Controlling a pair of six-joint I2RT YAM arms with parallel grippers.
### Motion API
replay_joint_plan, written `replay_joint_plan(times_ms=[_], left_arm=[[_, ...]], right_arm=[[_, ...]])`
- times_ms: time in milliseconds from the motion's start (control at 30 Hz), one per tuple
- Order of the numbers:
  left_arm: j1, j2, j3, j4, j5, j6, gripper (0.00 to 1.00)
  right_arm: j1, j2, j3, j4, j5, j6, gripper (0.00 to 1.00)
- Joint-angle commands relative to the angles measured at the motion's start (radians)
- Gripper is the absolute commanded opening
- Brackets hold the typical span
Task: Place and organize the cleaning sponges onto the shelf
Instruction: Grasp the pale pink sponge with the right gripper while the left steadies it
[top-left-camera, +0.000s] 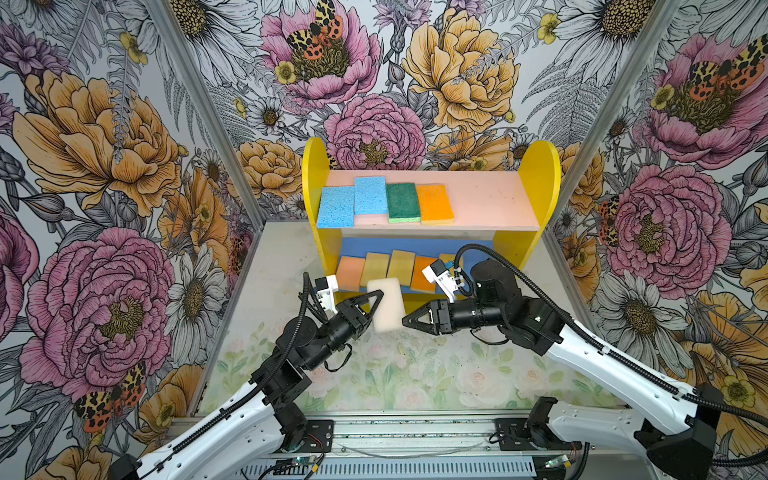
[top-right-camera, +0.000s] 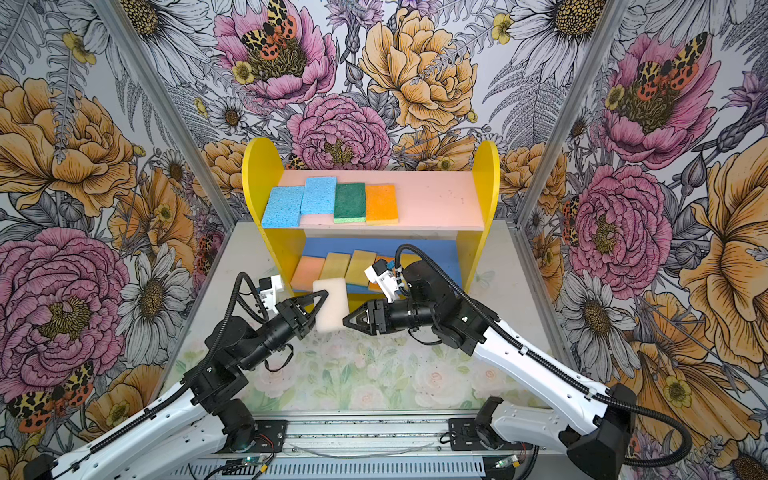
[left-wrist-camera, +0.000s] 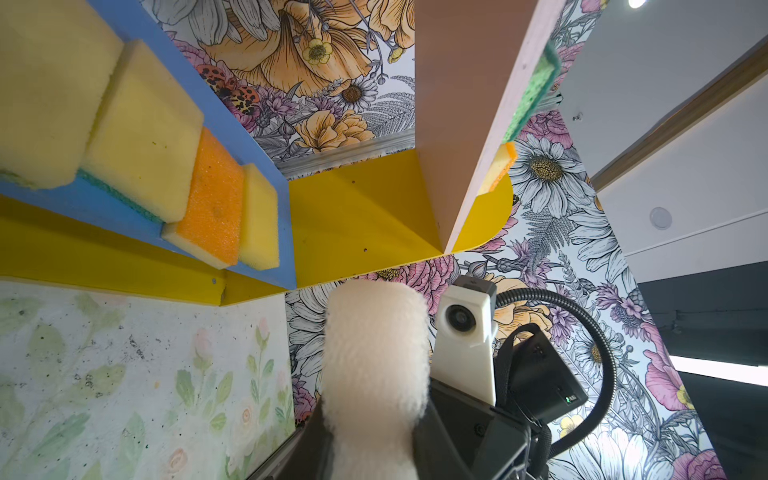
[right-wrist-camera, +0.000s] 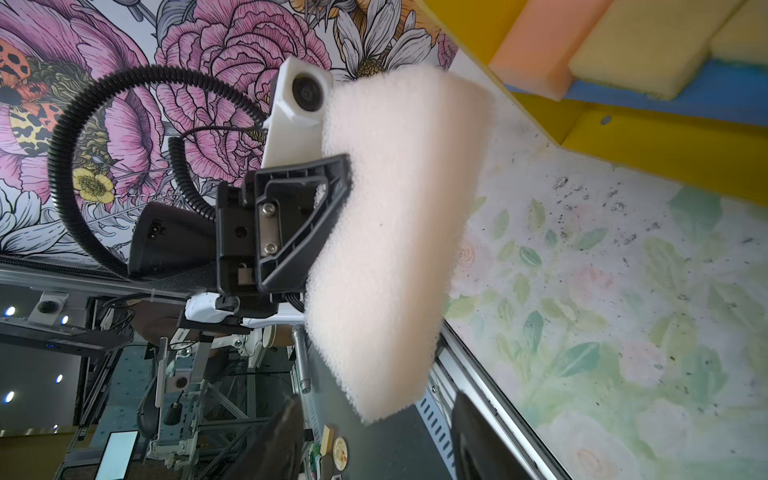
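Observation:
My left gripper (top-left-camera: 374, 309) is shut on a cream-white sponge (top-left-camera: 388, 305), held on edge in the air just before the shelf (top-left-camera: 540, 183). In the left wrist view the sponge (left-wrist-camera: 376, 353) rises from between the jaws. My right gripper (top-left-camera: 409, 321) is open, with the sponge's near corner (right-wrist-camera: 374, 399) just inside its spread fingertips (right-wrist-camera: 478, 436) and a gap on each side. The pink upper board (top-left-camera: 486, 199) carries two blue sponges (top-left-camera: 336, 208), a dark green one (top-left-camera: 402, 201) and an orange one (top-left-camera: 434, 203). Peach, yellow and orange sponges (top-left-camera: 376, 268) lie in a row on the blue lower board (top-left-camera: 415, 245).
Flowered walls (top-left-camera: 124, 208) close the cell on three sides, and the shelf stands against the back one. A metal rail (top-left-camera: 415, 432) with both arm bases runs along the front. The right arm's wrist camera (top-left-camera: 438, 276) hangs close to the lower board's right-hand sponges.

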Motion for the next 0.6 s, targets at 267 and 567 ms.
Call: replay_joint_plan(times_ms=[267, 567], left_arm=[[-0.008, -0.021, -0.021, 0.002, -0.036, -0.007, 0.20], [-0.007, -0.031, -0.022, 0.001, -0.036, -0.006, 0.20]], right_arm=[[0.031, 0.048, 0.060, 0.045, 0.042, 0.011, 0.35], [0.033, 0.062, 0.073, 0.044, 0.056, 0.008, 0.40]])
